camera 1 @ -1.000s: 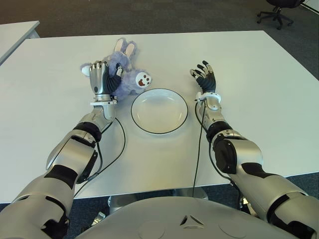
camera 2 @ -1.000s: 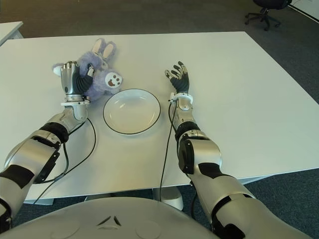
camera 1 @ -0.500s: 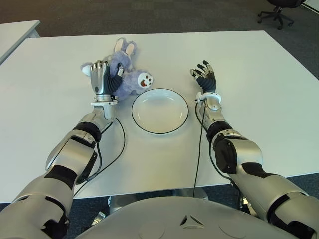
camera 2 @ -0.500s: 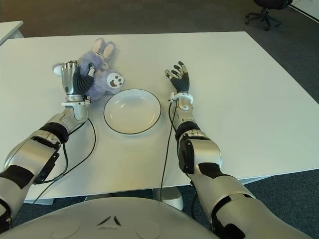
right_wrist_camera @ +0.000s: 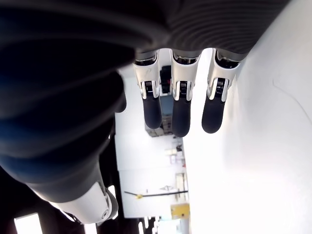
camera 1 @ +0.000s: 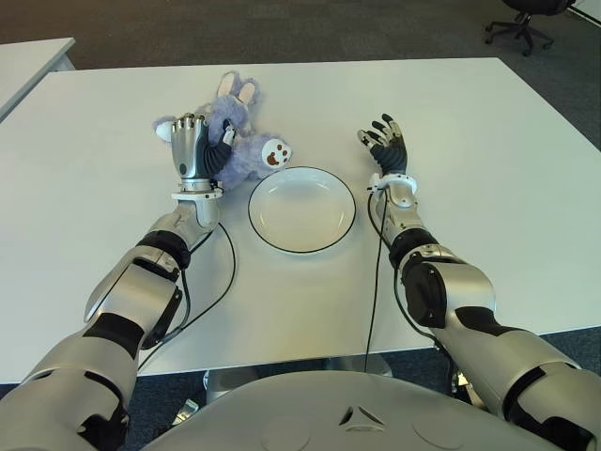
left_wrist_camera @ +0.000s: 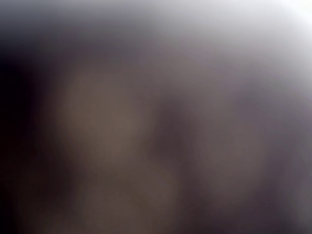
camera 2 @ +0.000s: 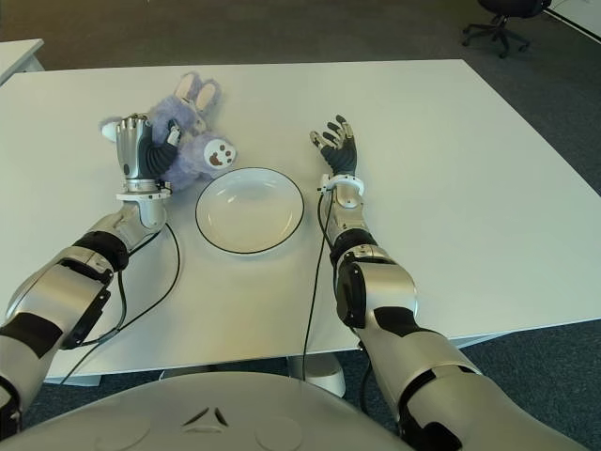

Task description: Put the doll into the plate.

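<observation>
A purple plush rabbit doll [camera 1: 246,141] with a brown paw print on its white foot sole lies on the white table, just left of and behind the plate. My left hand [camera 1: 194,146] is shut on its body, fingers curled into the fur. The doll's foot [camera 1: 273,152] points toward the plate's rim. The white plate [camera 1: 301,209] with a dark rim sits empty at the table's middle. My right hand [camera 1: 384,141] stays to the right of the plate, fingers spread, holding nothing. The left wrist view is filled by blurred fur.
A black cable [camera 1: 222,282] runs from my left wrist across the table toward its front edge, and another cable [camera 1: 373,282] hangs from my right wrist. An office chair [camera 1: 522,21] stands on the carpet beyond the far right corner. Another table's corner [camera 1: 33,56] shows at far left.
The doll's foot has shifted slightly right, closer to the plate's rim, with my left hand still shut on its body. The right hand has not moved.
</observation>
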